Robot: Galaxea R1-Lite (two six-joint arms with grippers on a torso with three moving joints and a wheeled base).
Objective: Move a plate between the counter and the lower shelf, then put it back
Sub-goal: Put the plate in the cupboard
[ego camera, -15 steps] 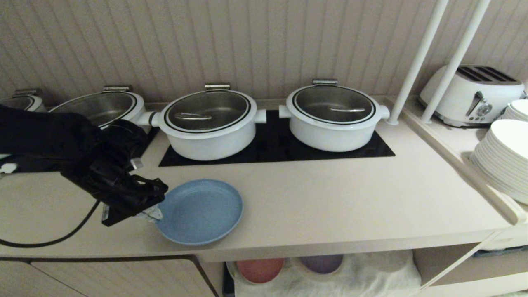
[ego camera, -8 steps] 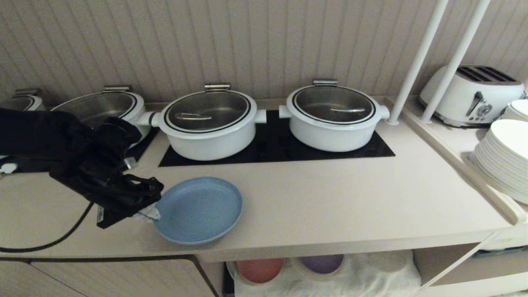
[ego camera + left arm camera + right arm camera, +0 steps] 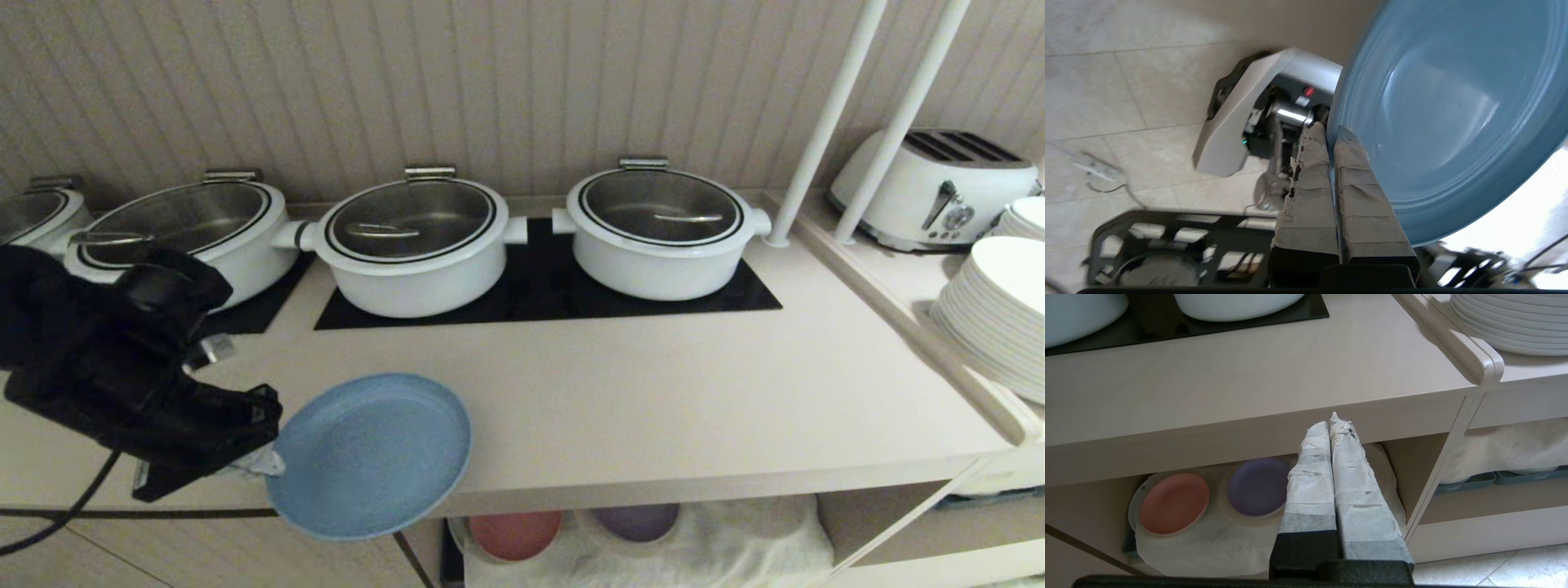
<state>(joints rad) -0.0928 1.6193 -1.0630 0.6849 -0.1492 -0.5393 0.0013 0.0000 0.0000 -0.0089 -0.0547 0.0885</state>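
Note:
The light-blue plate (image 3: 371, 453) hangs tilted at the front edge of the beige counter (image 3: 653, 408), its near part sticking out past the edge. My left gripper (image 3: 265, 461) is shut on the plate's left rim. In the left wrist view the taped fingers (image 3: 1310, 183) pinch the rim of the plate (image 3: 1445, 102), with the floor behind. Below the counter is the lower shelf (image 3: 735, 531), lined with white cloth. My right gripper (image 3: 1333, 420) stays shut and empty in front of the counter's edge, above the lower shelf (image 3: 1208, 547).
Several white lidded pots (image 3: 412, 245) stand on the black panels at the back. A toaster (image 3: 931, 188) and stacked white plates (image 3: 996, 318) sit on the right. A pink plate (image 3: 1173, 502) and a purple plate (image 3: 1257, 486) lie on the shelf cloth. A black cable (image 3: 57, 523) trails at the left.
My left gripper has drawn back toward the counter's front edge with the plate. The plate has come off the worktop, tilted and now overhangs the edge. The right arm is still.

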